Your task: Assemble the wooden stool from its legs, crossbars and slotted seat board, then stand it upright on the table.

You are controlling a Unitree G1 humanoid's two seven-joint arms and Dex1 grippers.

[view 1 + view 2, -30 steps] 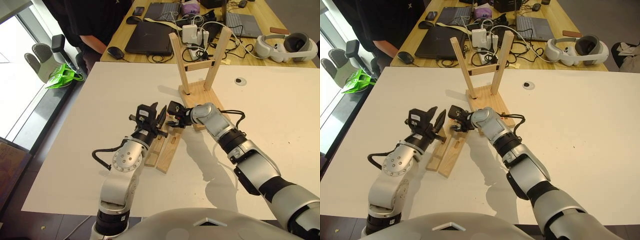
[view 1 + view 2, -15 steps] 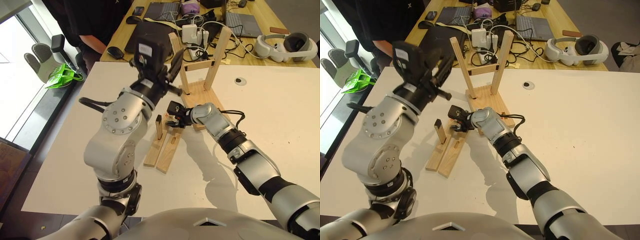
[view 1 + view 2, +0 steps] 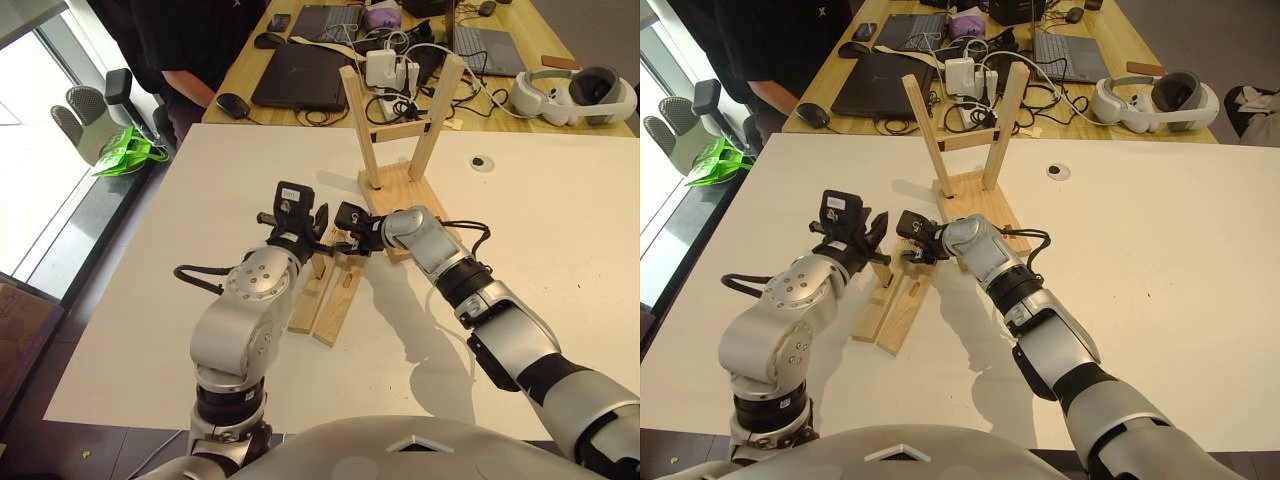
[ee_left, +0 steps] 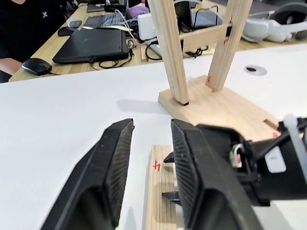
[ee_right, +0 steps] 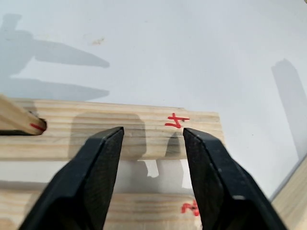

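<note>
The slotted seat board (image 3: 405, 190) lies flat on the white table. Two legs (image 3: 360, 120) stand up from it, joined by a crossbar (image 3: 400, 130). Two loose legs (image 3: 328, 300) lie side by side in front of it, marked in red. A thin wooden piece (image 5: 14, 120) sticks out of a slot in one of them. My left gripper (image 3: 303, 235) hangs open just over their far ends, fingers (image 4: 115, 163) spread. My right gripper (image 3: 350, 238) faces it, open and low over the marked leg (image 5: 144, 136), holding nothing.
A wooden desk (image 3: 560, 125) behind the table carries laptops, cables, a mouse and a white headset (image 3: 570, 92). A person stands at the back left. A small round hole (image 3: 482, 161) sits in the tabletop. Bare table stretches to the right and front.
The left arm swung up high half a second ago and has come back down beside the right gripper. The right arm and the wooden parts have stayed put.
</note>
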